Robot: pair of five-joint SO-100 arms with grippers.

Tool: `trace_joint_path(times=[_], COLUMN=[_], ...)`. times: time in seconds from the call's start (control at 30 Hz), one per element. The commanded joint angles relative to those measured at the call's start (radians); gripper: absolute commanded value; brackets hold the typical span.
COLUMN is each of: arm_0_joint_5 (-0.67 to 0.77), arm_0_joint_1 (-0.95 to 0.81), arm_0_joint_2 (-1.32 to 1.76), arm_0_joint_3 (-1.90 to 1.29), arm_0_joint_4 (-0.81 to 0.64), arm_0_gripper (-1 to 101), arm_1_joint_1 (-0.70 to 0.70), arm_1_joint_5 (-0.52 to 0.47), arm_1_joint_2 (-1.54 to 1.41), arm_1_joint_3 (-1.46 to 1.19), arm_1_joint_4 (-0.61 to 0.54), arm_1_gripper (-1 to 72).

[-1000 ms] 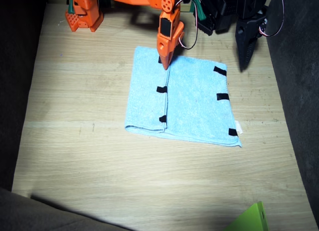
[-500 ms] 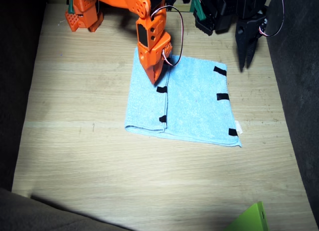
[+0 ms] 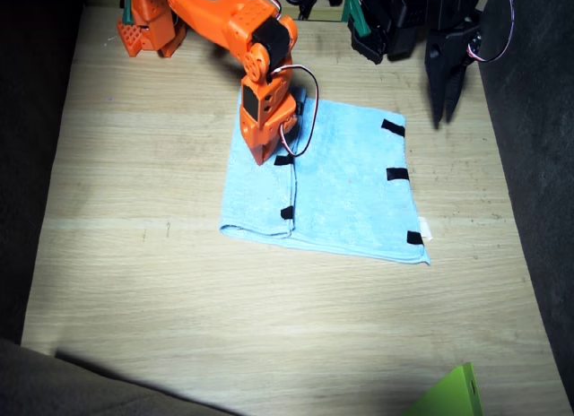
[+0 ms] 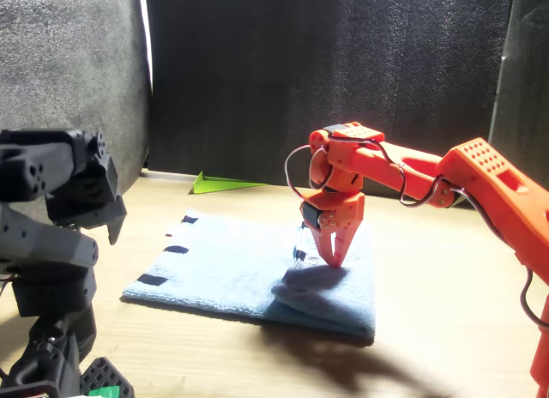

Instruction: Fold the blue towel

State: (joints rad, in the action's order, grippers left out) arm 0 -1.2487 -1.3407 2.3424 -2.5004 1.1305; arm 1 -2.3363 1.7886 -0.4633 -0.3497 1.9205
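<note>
The blue towel (image 3: 345, 187) lies flat in the middle of the wooden table (image 3: 134, 281), w/ one side folded over so a row of black tape strips (image 3: 287, 212) runs down its middle & another row sits along its right edge. The orange right arm reaches over it & the right gripper (image 4: 333, 259) points down w/ its tips on the cloth near the fold, jaws just a bit apart, can't tell if they pinch any cloth. The black left arm stays at the far right, off the towel, & the left gripper (image 3: 446, 107) hangs in the air pointing down w/ jaws slightly open & holding nothing.
</note>
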Motion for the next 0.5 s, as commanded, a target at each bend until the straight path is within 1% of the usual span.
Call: trace_joint_path(times=[0.0,0.17,0.47], arm_0_joint_5=[-0.011,-0.011,-0.011], arm_0_joint_1=[-0.015,-0.015,-0.015], arm_0_joint_2=[0.014,0.014,0.014], arm_0_joint_3=[-0.012,-0.012,-0.012], arm_0_joint_4=[0.009,0.009,0.009], arm_0_gripper=[18,18,18], arm_1_joint_1=[0.049,0.081,0.095], arm_1_joint_5=[0.006,-0.014,-0.061], arm_1_joint_2=[-0.002,-0.021,-0.031], arm_1_joint_3=[-0.064,-0.084,-0.144], arm_1_joint_4=[0.025,0.025,0.026], arm_1_gripper=[-0.1,-0.1,-0.1])
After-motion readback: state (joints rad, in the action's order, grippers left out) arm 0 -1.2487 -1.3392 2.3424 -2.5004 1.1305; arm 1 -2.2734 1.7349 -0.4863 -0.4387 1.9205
